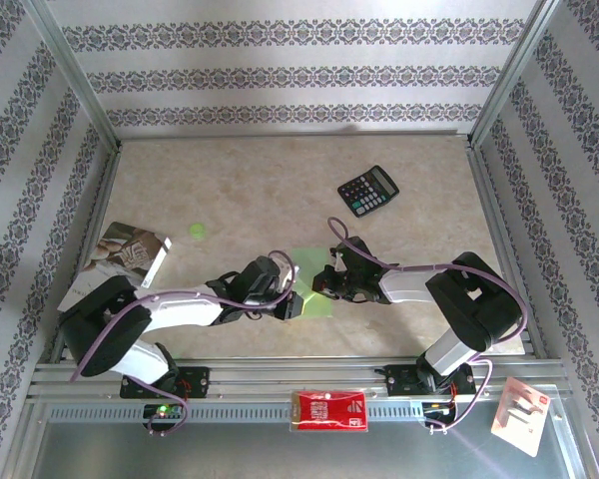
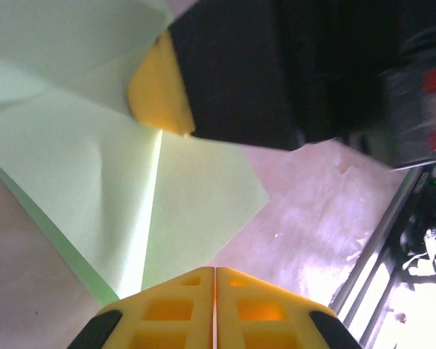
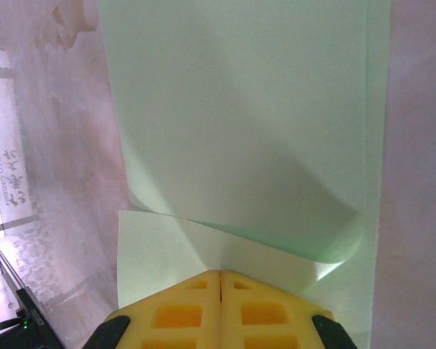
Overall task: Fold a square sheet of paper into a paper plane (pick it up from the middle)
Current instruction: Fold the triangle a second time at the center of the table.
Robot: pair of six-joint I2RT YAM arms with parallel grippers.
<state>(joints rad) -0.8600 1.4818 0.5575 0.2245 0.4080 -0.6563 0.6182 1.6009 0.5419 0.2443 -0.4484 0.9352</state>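
One square sheet of paper [image 1: 305, 263], light green and partly folded, lies on the tabletop [image 1: 240, 190] near centre, between two grippers. On the left gripper [image 2: 214, 272] the jaws are almost closed with the tips at the sheet's edge; whether they pinch it is not discernible. The right gripper [image 3: 219, 275] is closed, with a curled flap at its tips. Top view: one calculator [image 1: 368, 190], one green dot [image 1: 198, 231]. Left wrist view adds a crease and the right gripper's yellow fingertip [image 2: 156, 94] on the paper.

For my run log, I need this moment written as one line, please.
light green square paper sheet: partly folded, one flap curled over | left hand: almost shut | right hand: shut, touching sheet
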